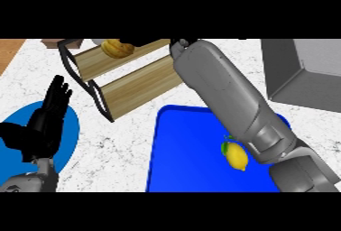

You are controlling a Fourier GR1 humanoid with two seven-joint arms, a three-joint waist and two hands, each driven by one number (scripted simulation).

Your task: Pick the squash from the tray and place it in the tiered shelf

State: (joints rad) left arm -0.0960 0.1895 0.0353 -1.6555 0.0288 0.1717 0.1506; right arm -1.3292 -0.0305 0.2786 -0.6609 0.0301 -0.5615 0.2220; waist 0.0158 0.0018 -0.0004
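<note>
The right robot hand point(180, 43) was almost wholly out of sight at the far end of its long grey forearm, only a dark sliver showing at the upper edge of the view beside the tiered shelf point(130, 76); whether its fingers were spread or curled could not be told. Just to its left, on the shelf's top wooden tier, sat a rounded tan-yellow object, most likely the squash point(118, 48), apart from the hand as far as the view showed; so the placing looked done or very nearly done, with only the arm's retreat left. Its top was cut by the view's edge, so its shape was hard to confirm. The blue tray point(183, 153) lay under the forearm and carried a lemon point(236, 155); the arm hid part of the tray. The left robot hand point(43, 122) rested at the left, fingers straight and up, holding nothing, over a blue plate point(70, 128) on the white speckled counter point(120, 149); a grey sink point(306, 76) was cut off at the right.
</note>
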